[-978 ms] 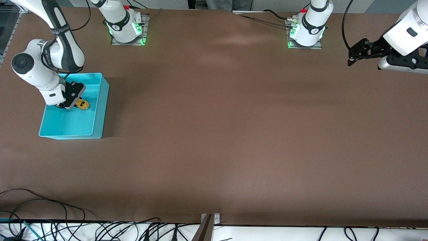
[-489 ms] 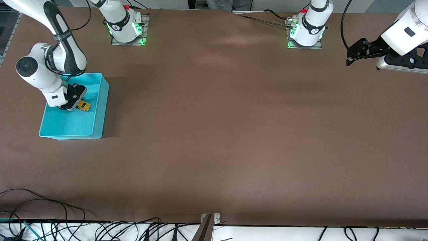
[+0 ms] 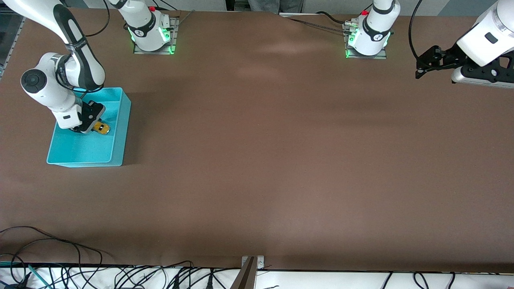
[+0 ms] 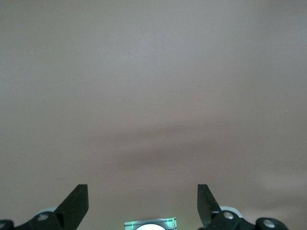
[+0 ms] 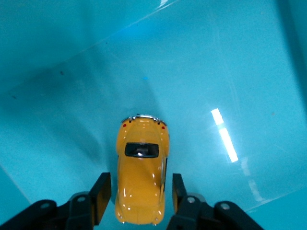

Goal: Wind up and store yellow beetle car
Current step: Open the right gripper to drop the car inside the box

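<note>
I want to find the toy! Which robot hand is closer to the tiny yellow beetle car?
Right. The right gripper straddles the tiny yellow beetle car; the left gripper waits at the table's left-arm end.

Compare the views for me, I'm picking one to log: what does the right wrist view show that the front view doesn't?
Only the right wrist view: small gaps between the right pincer fingers and the yellow beetle car, so it is released. Only the front view: the left pincer waiting open over bare table, and both bases. Both: the car inside the turquoise bin.
</note>
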Action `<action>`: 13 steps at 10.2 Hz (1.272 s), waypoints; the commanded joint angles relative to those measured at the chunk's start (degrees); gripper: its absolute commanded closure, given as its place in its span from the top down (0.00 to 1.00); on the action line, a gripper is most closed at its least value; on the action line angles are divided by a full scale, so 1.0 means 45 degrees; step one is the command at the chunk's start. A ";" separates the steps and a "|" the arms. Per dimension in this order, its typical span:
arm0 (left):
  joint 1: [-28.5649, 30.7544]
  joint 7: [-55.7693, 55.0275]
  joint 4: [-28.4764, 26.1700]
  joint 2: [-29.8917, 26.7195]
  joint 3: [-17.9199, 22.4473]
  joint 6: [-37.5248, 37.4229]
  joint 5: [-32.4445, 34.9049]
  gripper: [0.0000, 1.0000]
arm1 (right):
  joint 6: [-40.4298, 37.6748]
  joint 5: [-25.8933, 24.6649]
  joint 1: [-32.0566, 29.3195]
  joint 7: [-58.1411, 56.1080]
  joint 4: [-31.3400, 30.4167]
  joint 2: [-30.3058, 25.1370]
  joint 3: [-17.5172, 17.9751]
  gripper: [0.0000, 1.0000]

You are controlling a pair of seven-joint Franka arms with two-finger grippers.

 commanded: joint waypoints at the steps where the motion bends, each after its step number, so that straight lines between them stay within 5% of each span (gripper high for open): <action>1: -0.0011 -0.0192 0.0528 0.0232 -0.0037 -0.0336 -0.0210 1.00 | 0.0103 0.0403 -0.0051 0.0063 0.0054 -0.0441 0.0098 0.99; 3: -0.0011 -0.0192 0.0528 0.0232 -0.0018 -0.0336 -0.0190 1.00 | -0.0789 0.1337 -0.0012 0.0083 0.0598 -0.0794 0.0138 0.99; 7: -0.0011 -0.0192 0.0528 0.0232 -0.0018 -0.0336 -0.0190 1.00 | -0.6155 0.2006 0.0066 0.2010 0.4557 -0.0776 0.0780 0.99; 13: 0.0028 -0.0172 0.0528 0.0232 0.0001 -0.0336 -0.0190 1.00 | -0.9581 0.2238 0.0184 1.2095 0.7688 -0.0698 0.1328 1.00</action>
